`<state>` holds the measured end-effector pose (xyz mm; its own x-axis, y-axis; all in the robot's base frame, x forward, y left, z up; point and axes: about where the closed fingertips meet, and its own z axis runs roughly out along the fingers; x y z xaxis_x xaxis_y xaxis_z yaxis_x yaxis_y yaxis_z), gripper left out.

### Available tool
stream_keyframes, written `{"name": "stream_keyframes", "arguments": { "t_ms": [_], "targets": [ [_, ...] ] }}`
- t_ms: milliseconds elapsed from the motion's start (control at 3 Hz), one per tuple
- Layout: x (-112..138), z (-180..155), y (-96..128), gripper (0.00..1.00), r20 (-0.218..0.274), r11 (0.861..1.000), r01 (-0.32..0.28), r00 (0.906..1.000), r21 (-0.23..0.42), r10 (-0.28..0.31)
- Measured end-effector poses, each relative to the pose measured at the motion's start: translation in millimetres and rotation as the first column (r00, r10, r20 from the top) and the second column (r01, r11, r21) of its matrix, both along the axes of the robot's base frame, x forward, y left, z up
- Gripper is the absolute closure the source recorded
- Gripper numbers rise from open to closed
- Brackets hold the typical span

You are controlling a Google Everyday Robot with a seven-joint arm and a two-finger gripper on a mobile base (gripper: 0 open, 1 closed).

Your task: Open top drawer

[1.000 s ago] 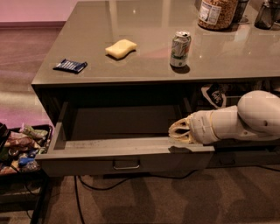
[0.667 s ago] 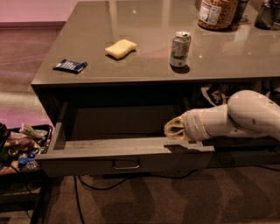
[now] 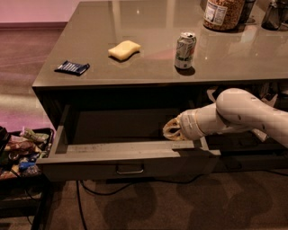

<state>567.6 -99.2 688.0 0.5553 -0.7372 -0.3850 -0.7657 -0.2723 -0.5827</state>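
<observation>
The top drawer (image 3: 90,155) stands pulled out from under the counter, its dark flat front facing me with a small loop handle (image 3: 129,169) at centre. Its inside is dark and shadowed. My gripper (image 3: 172,130) is at the end of the white arm (image 3: 234,112), which reaches in from the right. It sits just above the drawer's front rim, near the right end, pointing left into the drawer. It holds nothing that I can see.
On the counter (image 3: 148,76) lie a blue packet (image 3: 72,67), a yellow sponge (image 3: 124,49), a drink can (image 3: 185,44) and a jar (image 3: 223,12). A bin of snack packets (image 3: 20,150) stands at the lower left. Cables run on the floor below the drawer.
The arm has moved left along the drawer's front rim, with the gripper now further inside the drawer opening. The drawer stands about as far out as before.
</observation>
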Motion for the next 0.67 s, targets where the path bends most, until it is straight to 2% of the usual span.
{"name": "stream_keyframes", "arguments": {
  "t_ms": [333, 667],
  "targets": [
    [0.0, 0.0, 0.0, 1.00, 0.000, 1.000, 0.000, 1.0000, 0.000, 0.000],
    [-1.4, -8.4, 1.4, 1.00, -0.022, 1.000, -0.020, 0.9996, -0.016, 0.019]
  ]
}}
